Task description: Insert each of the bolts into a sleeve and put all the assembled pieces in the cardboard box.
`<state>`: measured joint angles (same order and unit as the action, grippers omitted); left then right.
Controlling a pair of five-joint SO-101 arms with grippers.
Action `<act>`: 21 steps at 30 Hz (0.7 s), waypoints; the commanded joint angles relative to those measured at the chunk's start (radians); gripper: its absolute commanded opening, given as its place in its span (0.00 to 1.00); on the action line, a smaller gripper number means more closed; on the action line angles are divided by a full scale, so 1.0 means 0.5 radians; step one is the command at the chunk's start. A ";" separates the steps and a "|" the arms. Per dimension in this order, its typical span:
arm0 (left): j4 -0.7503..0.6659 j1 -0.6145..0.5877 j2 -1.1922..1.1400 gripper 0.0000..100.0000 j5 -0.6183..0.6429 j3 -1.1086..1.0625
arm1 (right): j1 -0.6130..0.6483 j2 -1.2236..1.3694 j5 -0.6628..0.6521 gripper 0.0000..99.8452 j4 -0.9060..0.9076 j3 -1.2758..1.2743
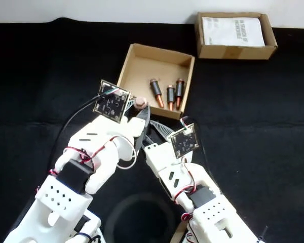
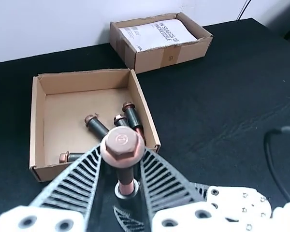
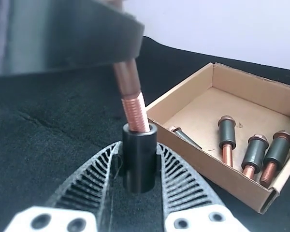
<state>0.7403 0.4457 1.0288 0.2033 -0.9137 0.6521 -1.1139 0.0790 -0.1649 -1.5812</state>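
In the right hand, clamped sleeve.

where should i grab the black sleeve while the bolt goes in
Round its smooth side wall, low down, from the side, as the right gripper does. The sleeve stands upright with the bolt in its open top, so that end should probably stay clear.

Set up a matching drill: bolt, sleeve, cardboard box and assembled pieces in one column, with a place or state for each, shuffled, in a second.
Things
1. bolt
2. sleeve
3. cardboard box
4. assembled pieces

Places or states
A. lying inside the box
B. copper-coloured, gripped in the left arm's jaws
C. open-topped, on the table beyond both arms
D. black, gripped in the right arm's jaws

Pairs: 1-B, 2-D, 3-C, 4-A
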 commanded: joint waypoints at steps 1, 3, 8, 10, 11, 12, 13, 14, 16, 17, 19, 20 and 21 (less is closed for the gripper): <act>0.034 0.032 0.002 0.01 0.021 -0.081 | -0.005 -0.054 -0.018 0.01 -0.057 0.130; 0.034 0.032 0.002 0.03 0.021 -0.155 | -0.005 -0.054 -0.018 0.01 -0.041 0.155; 0.012 0.029 -0.002 0.17 0.021 -0.315 | -0.008 -0.054 -0.018 0.01 -0.038 0.222; -0.077 0.026 0.002 0.19 0.021 -0.376 | -0.005 -0.054 -0.018 0.01 -0.038 0.241; -0.126 0.023 0.002 0.18 0.021 -0.397 | -0.002 -0.054 -0.018 0.01 -0.038 0.250; -0.157 0.023 0.002 0.17 0.021 -0.410 | 0.002 -0.054 -0.018 0.01 -0.038 0.250; -0.175 0.023 0.002 0.16 0.021 -0.416 | 0.002 -0.057 -0.018 0.01 -0.038 0.250; -0.181 0.023 -0.002 0.15 0.018 -0.419 | 0.005 -0.057 -0.018 0.01 -0.038 0.250; -0.181 0.023 -0.002 0.15 0.018 -0.419 | 0.005 -0.057 -0.018 0.01 -0.038 0.247; -0.181 0.020 -0.002 0.15 0.018 -0.419 | 0.005 -0.057 -0.018 0.01 -0.038 0.241; -0.181 0.020 -0.005 0.15 0.018 -0.422 | 0.005 -0.057 -0.018 0.01 -0.038 0.235; -0.181 0.020 -0.005 0.15 0.012 -0.422 | 0.005 -0.057 -0.018 0.01 -0.038 0.235; -0.181 0.017 -0.005 0.15 0.009 -0.425 | 0.005 -0.057 -0.018 0.01 -0.038 0.235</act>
<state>0.6559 0.4442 1.0303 0.2094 -1.1224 0.6475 -1.1139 0.0775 -0.1634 -1.5643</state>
